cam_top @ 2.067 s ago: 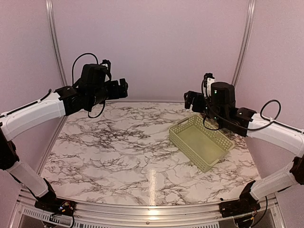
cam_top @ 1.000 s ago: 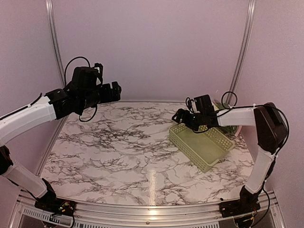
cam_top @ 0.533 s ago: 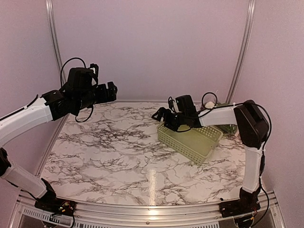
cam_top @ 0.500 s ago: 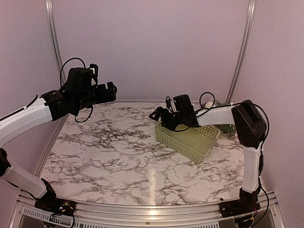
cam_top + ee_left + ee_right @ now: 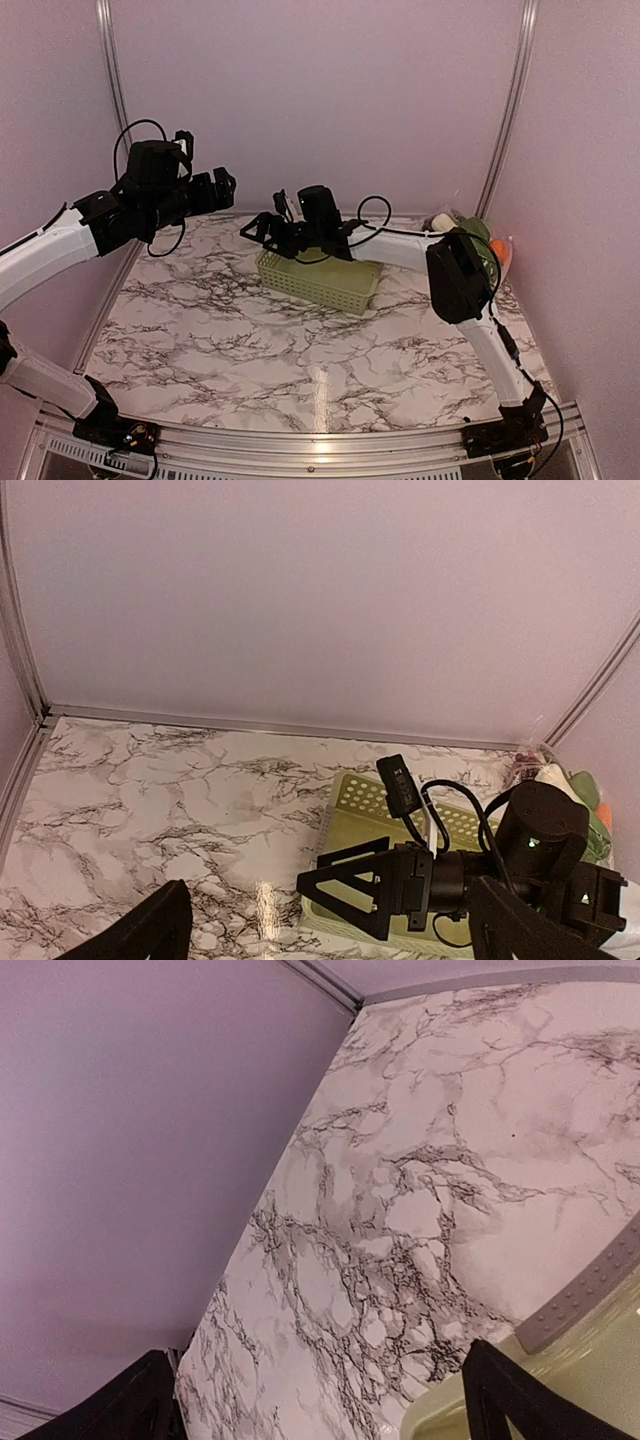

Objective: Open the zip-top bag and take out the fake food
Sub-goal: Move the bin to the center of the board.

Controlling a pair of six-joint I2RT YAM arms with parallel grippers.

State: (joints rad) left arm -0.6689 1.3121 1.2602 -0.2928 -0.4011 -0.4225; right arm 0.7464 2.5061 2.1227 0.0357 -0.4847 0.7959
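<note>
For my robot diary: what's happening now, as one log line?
left gripper: open, raised | right gripper: open, over basket end | zip-top bag: far right corner, untouched | fake food: inside bag

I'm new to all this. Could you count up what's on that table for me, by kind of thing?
Robot arms: 2, the left arm and the right arm
Pale green basket: 1
Zip-top bag of toy food: 1, in the far right corner, half hidden behind the right arm, so its pieces can't be counted
Total: 4
</note>
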